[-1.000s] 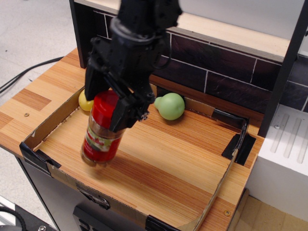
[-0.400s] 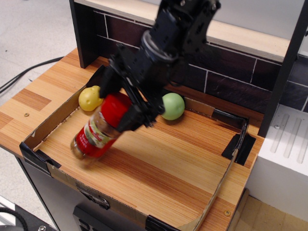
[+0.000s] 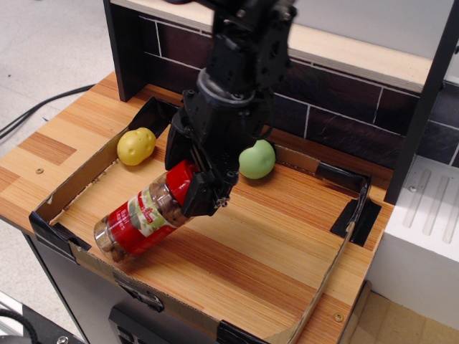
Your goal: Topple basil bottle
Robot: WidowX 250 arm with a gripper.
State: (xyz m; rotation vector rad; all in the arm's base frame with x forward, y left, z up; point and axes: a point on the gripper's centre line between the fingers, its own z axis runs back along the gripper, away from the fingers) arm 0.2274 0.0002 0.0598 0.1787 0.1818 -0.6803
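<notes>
Bottle (image 3: 140,221) of basil lies tipped almost flat in a cardboard tray (image 3: 326,276) on the wooden counter (image 3: 50,147), base toward the near left corner. The black pincer (image 3: 192,188) is clamped on its red cap. The jar looks rigid, light and smooth, likely to roll on its round side, so the ridged cap seems the surest hold. A yellow fruit (image 3: 136,145) and a green fruit (image 3: 256,159) sit behind.
</notes>
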